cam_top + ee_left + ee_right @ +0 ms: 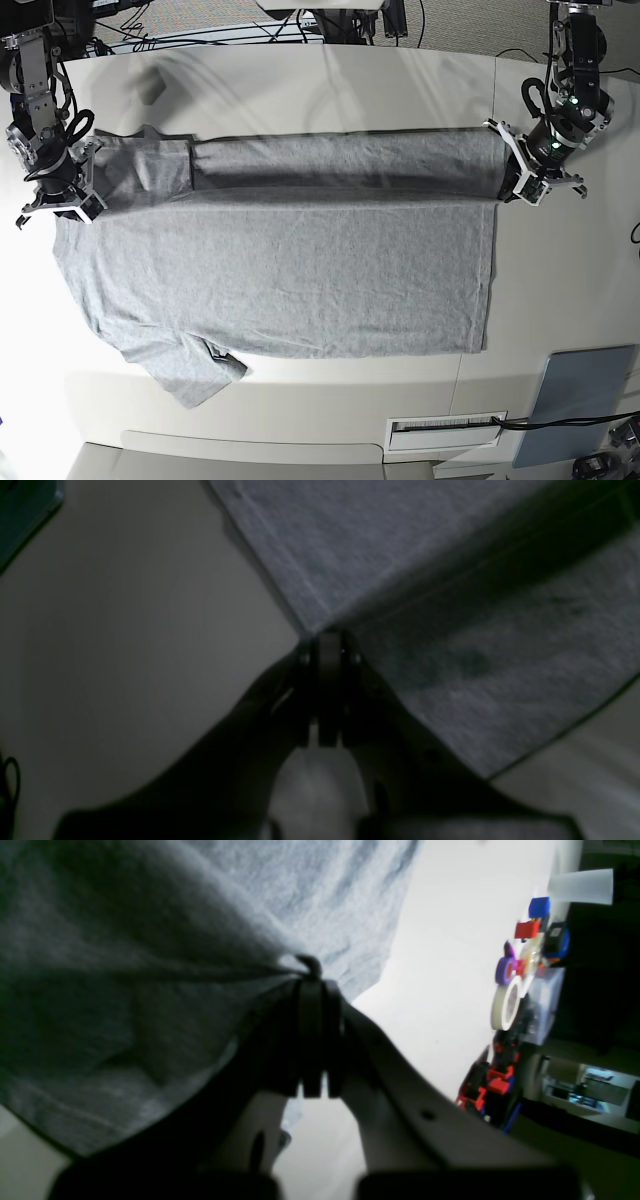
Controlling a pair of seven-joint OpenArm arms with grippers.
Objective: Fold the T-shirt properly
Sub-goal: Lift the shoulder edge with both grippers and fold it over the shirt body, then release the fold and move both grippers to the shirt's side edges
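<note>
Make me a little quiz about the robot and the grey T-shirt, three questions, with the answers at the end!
1. True or false: both grippers are pinching the T-shirt.
2. Which part of the shirt is already folded over? A) the long edge far from the camera in the base view B) the near edge C) nothing
3. What flat thing lies at the table's near corner, on the left arm's side?

Key:
1. True. The left gripper and the right gripper are each shut on cloth at opposite ends of the fold.
2. A.
3. A grey-blue pad.
</note>
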